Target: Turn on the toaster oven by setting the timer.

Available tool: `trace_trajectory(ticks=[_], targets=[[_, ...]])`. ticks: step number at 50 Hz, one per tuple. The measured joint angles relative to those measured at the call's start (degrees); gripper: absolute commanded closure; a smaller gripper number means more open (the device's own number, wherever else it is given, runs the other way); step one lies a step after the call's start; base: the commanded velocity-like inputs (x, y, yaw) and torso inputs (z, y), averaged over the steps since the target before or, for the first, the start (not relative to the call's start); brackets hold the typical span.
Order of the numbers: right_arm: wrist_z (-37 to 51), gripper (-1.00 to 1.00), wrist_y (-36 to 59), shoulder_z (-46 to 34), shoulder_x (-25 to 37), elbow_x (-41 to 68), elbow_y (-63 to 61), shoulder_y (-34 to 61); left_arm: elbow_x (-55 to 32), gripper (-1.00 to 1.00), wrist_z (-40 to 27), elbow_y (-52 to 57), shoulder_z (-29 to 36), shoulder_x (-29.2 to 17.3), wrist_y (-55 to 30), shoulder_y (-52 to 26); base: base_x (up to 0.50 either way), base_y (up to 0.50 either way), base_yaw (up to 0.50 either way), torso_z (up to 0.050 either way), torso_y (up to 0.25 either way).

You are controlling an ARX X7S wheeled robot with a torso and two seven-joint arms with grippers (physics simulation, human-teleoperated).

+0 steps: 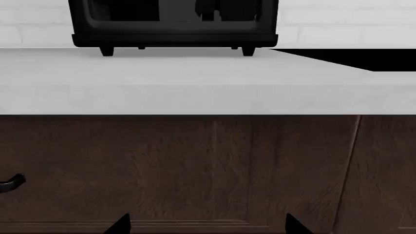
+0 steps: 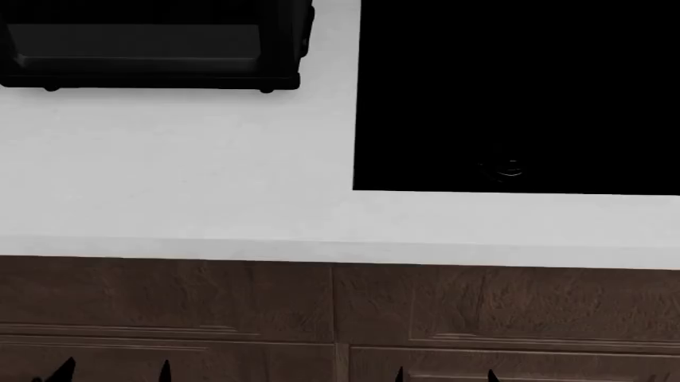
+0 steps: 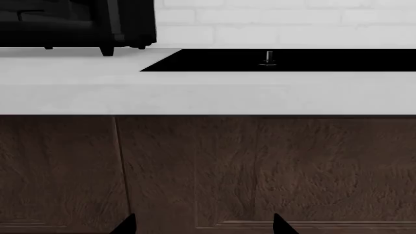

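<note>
On white counter [image 2: 191,175]: black boxy toaster oven [image 2: 149,44], grey window, small feet.

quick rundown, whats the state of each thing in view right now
toaster oven: door shut, upright on its feet at the back of the counter
cooktop: flat in the counter, nothing on it except a small knob
cabinet doors: shut
left gripper: open, low in front of the cabinets
right gripper: open, low in front of the cabinets
</note>
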State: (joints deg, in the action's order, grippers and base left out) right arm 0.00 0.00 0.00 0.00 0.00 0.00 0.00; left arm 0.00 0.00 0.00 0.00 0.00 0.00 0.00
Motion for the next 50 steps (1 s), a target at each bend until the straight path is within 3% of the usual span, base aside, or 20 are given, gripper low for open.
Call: trace_trajectory(ticks=[14,30,50], targets=[[2.14,-1.0,-0.4,-1.84,1.57,1.86,0.44,0.05,-2.17,-1.0,-0.86,1.58,2.56,-1.73,-0.78,0.6,0.0,0.0,0.0,0.001,0.0],[5.02,-1.0,0.22,-3.79,3.22,3.11,-1.21,-0.04,-5.47,-1.0,-1.79,9.84,4.7,-3.66,-3.14,2.22,0.0,0.0,0.0,0.047,0.0],[6.75,-1.0,22.92,-4.75,8.5,1.82,-26.07,6.53,-15.93,-1.0,-5.07,33.4,2.58,-9.26,-30.6,-6.05,0.0,0.0,0.0,0.0,0.0]])
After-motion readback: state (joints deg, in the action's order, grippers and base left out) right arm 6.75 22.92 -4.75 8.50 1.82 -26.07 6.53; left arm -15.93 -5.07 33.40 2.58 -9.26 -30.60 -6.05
